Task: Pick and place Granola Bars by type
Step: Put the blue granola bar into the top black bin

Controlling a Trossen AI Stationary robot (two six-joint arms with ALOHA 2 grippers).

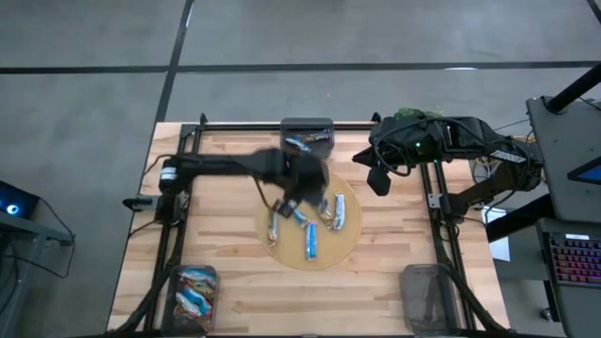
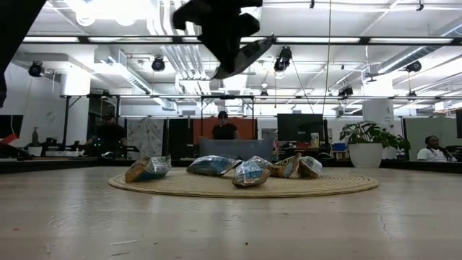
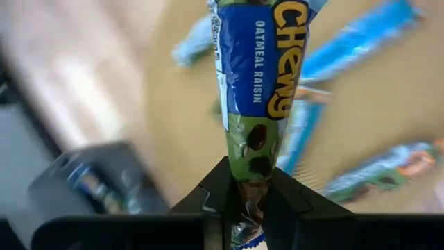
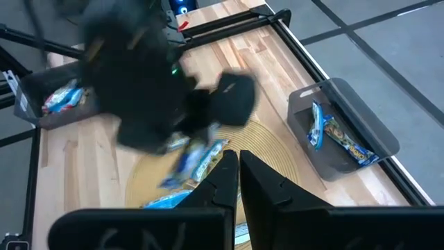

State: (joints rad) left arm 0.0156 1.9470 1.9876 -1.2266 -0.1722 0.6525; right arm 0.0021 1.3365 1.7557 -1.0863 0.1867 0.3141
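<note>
The left gripper [image 3: 251, 201] is clenched on one blue Chewy bar [image 3: 260, 62], which sticks straight out from between the jaws, lifted above the round woven mat [image 1: 346, 242]. Below the jaws, five bars [image 1: 310, 240] lie on that mat. Two bars sit in the bin [image 4: 371, 128] at the table's far edge, several in the near-left bin [image 1: 194, 291]. The right gripper [image 4: 238, 167] hangs pressed shut and empty, well apart.
</note>
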